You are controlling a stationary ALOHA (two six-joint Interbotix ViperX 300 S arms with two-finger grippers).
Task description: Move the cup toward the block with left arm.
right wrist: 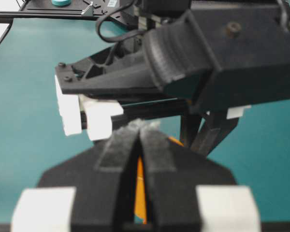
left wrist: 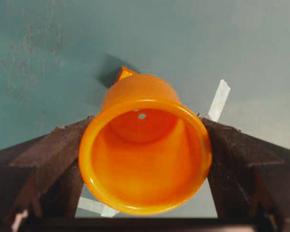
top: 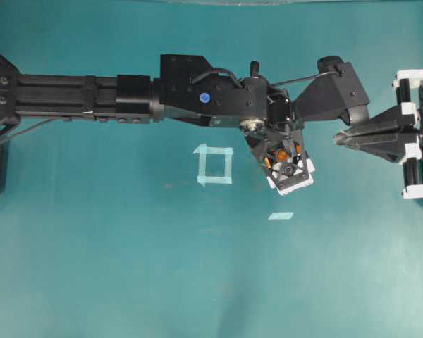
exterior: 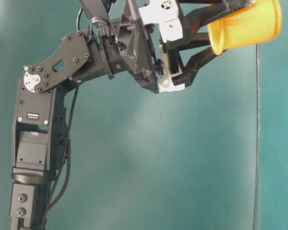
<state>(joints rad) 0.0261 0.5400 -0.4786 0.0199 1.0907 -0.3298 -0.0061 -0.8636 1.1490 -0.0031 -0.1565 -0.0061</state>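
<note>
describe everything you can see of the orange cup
The small orange-yellow plastic cup is glossy and tapered, with a rounded rim, an empty inside and a small hole in its base. It is held off the teal table, nearly upright, gripped across its body by the left gripper, whose two black fingers touch its sides.

Cup sits between left gripper fingers, off the table, mouth toward wrist camera. Block on table just beyond cup's base. Tape strip below gripper in overhead view, tape square to its left. Right gripper at right
</note>
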